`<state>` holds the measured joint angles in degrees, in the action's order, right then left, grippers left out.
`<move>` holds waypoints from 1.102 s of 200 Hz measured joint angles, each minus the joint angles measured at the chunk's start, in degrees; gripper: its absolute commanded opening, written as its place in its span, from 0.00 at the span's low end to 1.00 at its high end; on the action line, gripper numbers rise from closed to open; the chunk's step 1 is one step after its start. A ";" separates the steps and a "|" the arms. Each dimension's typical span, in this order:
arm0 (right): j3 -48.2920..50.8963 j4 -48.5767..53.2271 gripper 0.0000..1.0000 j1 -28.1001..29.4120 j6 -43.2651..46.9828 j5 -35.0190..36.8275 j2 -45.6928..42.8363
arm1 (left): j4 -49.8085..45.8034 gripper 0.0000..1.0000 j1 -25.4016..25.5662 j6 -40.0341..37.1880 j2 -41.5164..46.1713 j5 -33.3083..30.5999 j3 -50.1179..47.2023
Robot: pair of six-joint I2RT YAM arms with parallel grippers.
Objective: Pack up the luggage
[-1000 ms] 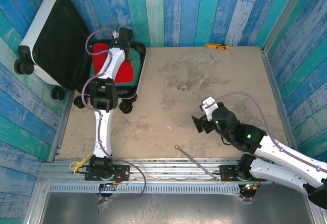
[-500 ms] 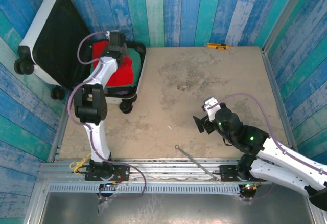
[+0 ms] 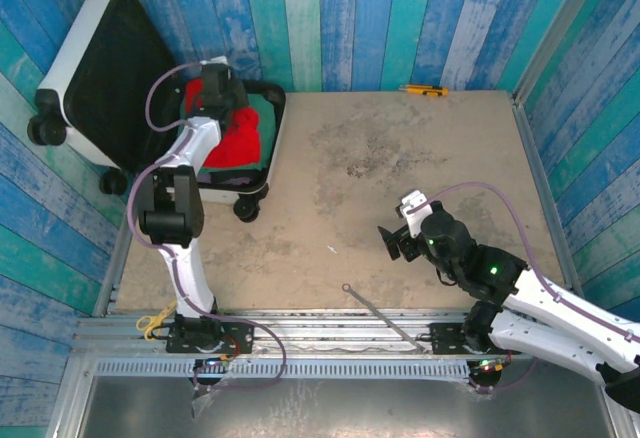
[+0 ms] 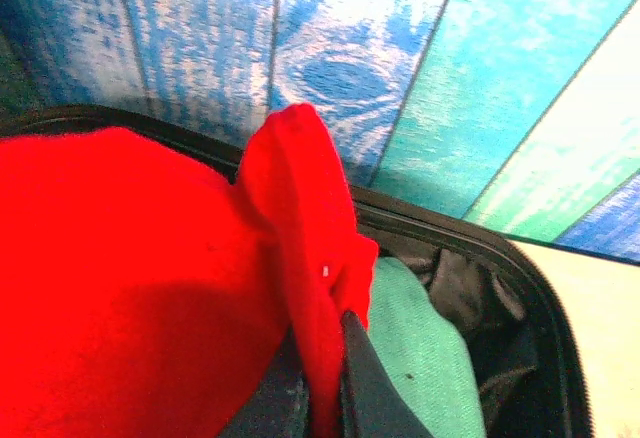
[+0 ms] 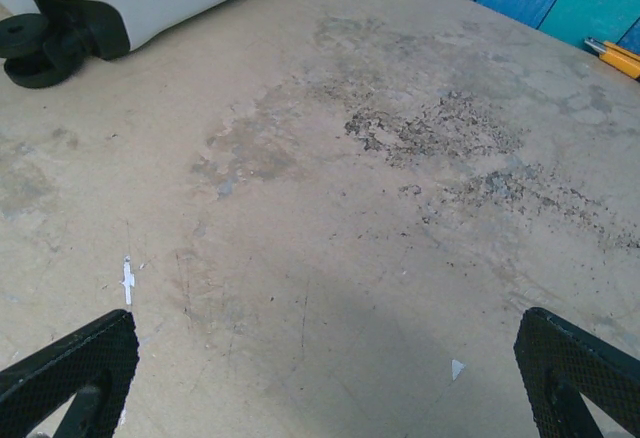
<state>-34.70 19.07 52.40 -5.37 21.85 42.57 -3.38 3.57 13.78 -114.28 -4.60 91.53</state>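
The left gripper (image 4: pixel 318 378) is closed tight, its 2 fingers pinching a raised fold of red cloth (image 4: pixel 150 288) inside the open suitcase (image 3: pixel 110 78). The suitcase sits at the far-left corner of the table (image 3: pixel 400 178), lid leaning on the wall. A green cloth (image 4: pixel 425 353) seems to lie under the red one. The right gripper (image 5: pixel 325 378) hangs wide open and empty over bare tabletop, well apart.

We have a left arm (image 3: pixel 188 268) and a right arm (image 3: pixel 560 310) of white links and black joints, each trailing a thin purple cable (image 3: pixel 478 189). Our right tool (image 5: pixel 325 323) has black fingers (image 5: pixel 70 373) with a cross-hatched texture, and a green light (image 3: pixel 487 266) glows on that arm
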 measured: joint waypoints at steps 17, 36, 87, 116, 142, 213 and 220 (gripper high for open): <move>0.00 0.02 1.00 0.00 0.00 0.07 0.00 | 3.87 0.00 -0.35 0.79 1.09 2.05 -4.28; 0.00 0.02 1.00 0.00 0.00 0.07 0.00 | 8.11 0.00 -0.81 1.77 2.03 4.22 -8.09; 0.00 0.04 1.00 0.00 0.00 0.22 0.00 | 17.86 0.00 -1.92 3.26 4.92 8.68 -14.05; 0.00 0.04 1.00 0.00 0.00 0.24 0.00 | 23.30 0.00 -2.84 5.51 5.92 11.96 -17.09; 0.00 0.04 1.00 0.00 -0.02 0.24 0.00 | 26.86 0.00 -3.96 7.50 6.03 15.52 -18.60; 0.00 0.07 1.00 0.00 -0.02 0.26 0.00 | 24.65 0.96 -4.92 9.22 5.27 20.17 -11.80; 0.00 0.07 1.00 0.02 -0.02 0.26 0.00 | 23.45 0.94 -4.85 9.22 4.85 19.78 -9.68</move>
<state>-34.70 19.14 52.42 -5.39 22.11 42.57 20.08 -1.28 23.00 -109.43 15.18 81.84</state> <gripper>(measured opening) 0.997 0.947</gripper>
